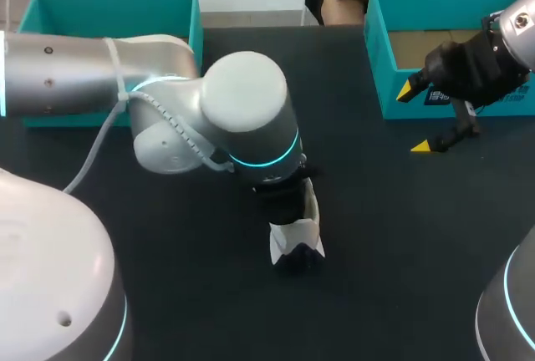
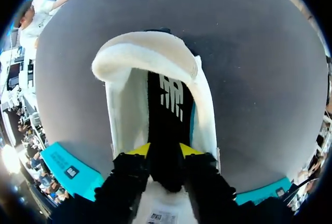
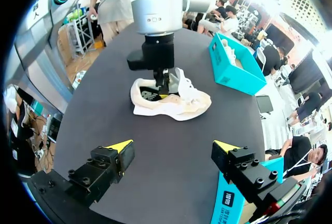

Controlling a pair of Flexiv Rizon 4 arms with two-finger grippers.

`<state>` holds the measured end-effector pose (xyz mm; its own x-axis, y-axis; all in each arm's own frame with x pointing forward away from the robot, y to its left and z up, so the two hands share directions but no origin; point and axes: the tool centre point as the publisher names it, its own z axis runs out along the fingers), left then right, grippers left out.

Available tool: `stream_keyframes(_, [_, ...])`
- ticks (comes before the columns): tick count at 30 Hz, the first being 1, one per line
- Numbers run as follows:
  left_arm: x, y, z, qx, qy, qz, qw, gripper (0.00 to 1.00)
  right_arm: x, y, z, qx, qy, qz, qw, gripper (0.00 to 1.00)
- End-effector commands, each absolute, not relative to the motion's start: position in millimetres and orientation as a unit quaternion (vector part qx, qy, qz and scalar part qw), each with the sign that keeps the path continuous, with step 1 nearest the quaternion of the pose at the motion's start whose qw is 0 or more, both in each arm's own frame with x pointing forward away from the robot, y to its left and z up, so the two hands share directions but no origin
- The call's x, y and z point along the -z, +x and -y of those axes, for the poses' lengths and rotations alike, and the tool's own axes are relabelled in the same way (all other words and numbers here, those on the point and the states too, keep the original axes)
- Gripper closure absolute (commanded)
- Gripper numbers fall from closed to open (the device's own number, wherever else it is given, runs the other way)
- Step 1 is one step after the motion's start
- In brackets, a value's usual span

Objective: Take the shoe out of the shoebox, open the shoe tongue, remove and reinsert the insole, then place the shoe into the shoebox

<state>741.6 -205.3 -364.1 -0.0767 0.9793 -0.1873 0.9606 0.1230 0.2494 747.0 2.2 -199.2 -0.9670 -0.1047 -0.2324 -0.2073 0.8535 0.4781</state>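
L tool (image 2: 165, 150) is down inside the shoe (image 2: 122, 115) at mid counter (image 1: 376, 252). Its yellow tips press the black insole (image 2: 168, 99) from both sides, pinching it. Shoe is cream/white and rests on the counter, out of any box. Farther back & to the right, R tool (image 1: 415, 119) hangs w/ fingers spread wide, nothing between them, just beside the front wall of the teal shoebox (image 1: 380, 68). 2nd teal box (image 1: 109, 12) sits at the far left.
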Motion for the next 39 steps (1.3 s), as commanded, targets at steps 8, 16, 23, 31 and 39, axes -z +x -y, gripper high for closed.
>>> stream_keyframes(8, [361.2,741.8,198.4,-0.076,0.668,-0.733,0.108,0.0,200.1,747.5,-2.9,-0.257,-0.081,-0.958,0.099,0.0])
stream_keyframes(16, [361.3,741.2,199.5,-0.079,0.667,-0.733,0.106,0.0,200.1,747.5,-2.9,-0.257,-0.081,-0.958,0.099,0.0])
stream_keyframes(23, [341.8,743.6,201.6,-0.065,0.667,-0.734,0.112,0.0,200.1,747.5,-2.9,-0.257,-0.081,-0.958,0.099,0.0])
stream_keyframes(31, [322.7,751.6,204.1,-0.065,0.664,-0.735,0.12,0.0,200.1,747.5,-2.9,-0.257,-0.081,-0.958,0.099,0.0])
stream_keyframes(39, [306.9,768.2,201.0,-0.052,0.646,-0.751,0.129,0.0,200.1,747.5,-2.9,-0.257,-0.081,-0.958,0.099,0.0])
